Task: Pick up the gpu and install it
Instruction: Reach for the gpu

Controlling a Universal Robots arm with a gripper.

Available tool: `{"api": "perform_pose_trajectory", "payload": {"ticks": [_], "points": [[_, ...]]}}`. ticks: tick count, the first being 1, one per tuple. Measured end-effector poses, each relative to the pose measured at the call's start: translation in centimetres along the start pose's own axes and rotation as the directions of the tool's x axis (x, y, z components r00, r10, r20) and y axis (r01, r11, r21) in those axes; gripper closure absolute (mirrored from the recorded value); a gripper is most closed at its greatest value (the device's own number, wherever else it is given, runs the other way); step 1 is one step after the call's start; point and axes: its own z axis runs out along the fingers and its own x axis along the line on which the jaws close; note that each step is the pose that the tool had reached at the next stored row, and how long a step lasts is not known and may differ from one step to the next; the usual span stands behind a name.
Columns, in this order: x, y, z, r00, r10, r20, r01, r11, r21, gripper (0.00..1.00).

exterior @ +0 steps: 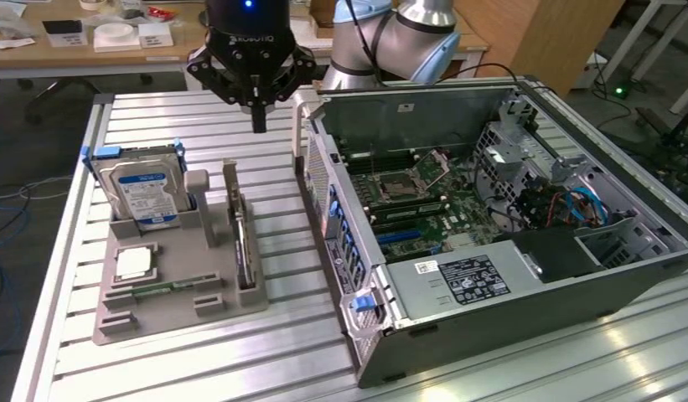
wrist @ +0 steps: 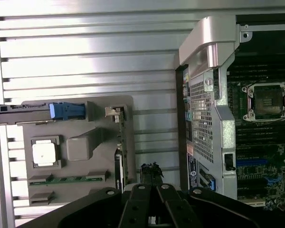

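Black end effector (exterior: 259, 126) hangs shut and empty, high beside the grey moulded holder (exterior: 170, 322). The thin dark gpu card (exterior: 245, 251) stands on edge in that holder's outer slot. Coming down with fingers closed could knock it askew.

Gripper (exterior: 259, 126): fingers pressed together, pointing down, hanging above the table near the tray's far end, beside the case.
Gpu (exterior: 245, 251): on edge in the tray's slot nearest the case, apart from the gripper.
Tray (exterior: 165, 316): gray, to the exterior view's left of the case.
Hard drive (exterior: 146, 191): upright at the tray's far end.
Case (exterior: 523, 293): open, motherboard exposed.
Table (exterior: 287, 352): slatted metal.
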Motion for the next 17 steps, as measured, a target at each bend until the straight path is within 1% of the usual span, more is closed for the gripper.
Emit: {"api": "perform_pose_trajectory", "payload": {"ticks": [17], "points": [[2.3, -0.31, -0.03, 1.0000, 0.000, 0.0000, 0.000, 1.0000, -0.0001, 0.89]]}}
